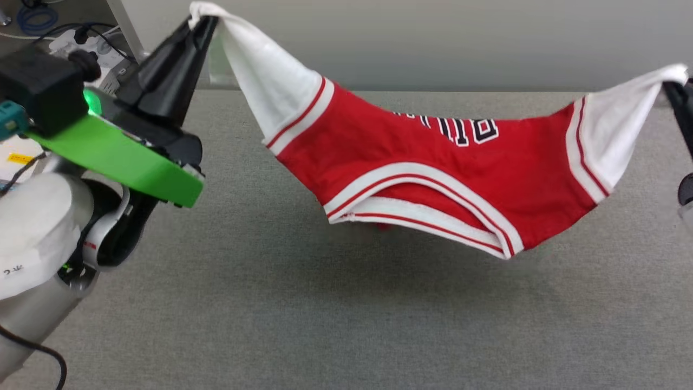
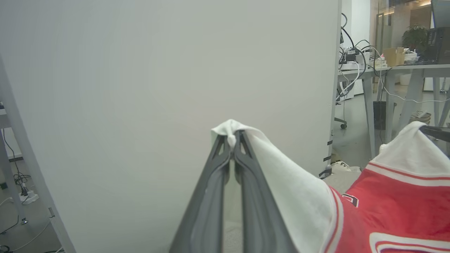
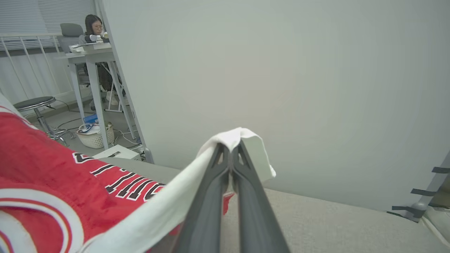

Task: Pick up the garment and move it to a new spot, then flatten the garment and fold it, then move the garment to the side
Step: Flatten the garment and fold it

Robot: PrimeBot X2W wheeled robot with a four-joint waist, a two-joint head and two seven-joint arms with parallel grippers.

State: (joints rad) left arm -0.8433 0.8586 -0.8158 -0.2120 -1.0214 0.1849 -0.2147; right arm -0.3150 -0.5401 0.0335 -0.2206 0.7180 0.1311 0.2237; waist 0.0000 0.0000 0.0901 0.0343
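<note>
The red garment [image 1: 433,162] hangs in the air between both grippers, sagging in the middle above the grey table [image 1: 270,303]. Black white-outlined lettering shows on its upper side, and the white red-striped collar droops at its lower edge. My left gripper [image 1: 203,24] is shut on the tip of one white sleeve at the upper left. From the left wrist view, that gripper [image 2: 232,140] pinches the white cloth. My right gripper [image 1: 674,86] is shut on the other white sleeve at the right edge. Its closed tips [image 3: 230,147] show in the right wrist view with the garment [image 3: 52,168] trailing left.
A pale partition wall [image 1: 433,38] stands along the table's far edge. Beyond it are desks with cables [image 2: 369,63], a stool [image 3: 35,103] and a basket [image 3: 93,135] on the floor. A person [image 3: 93,28] sits at a far desk.
</note>
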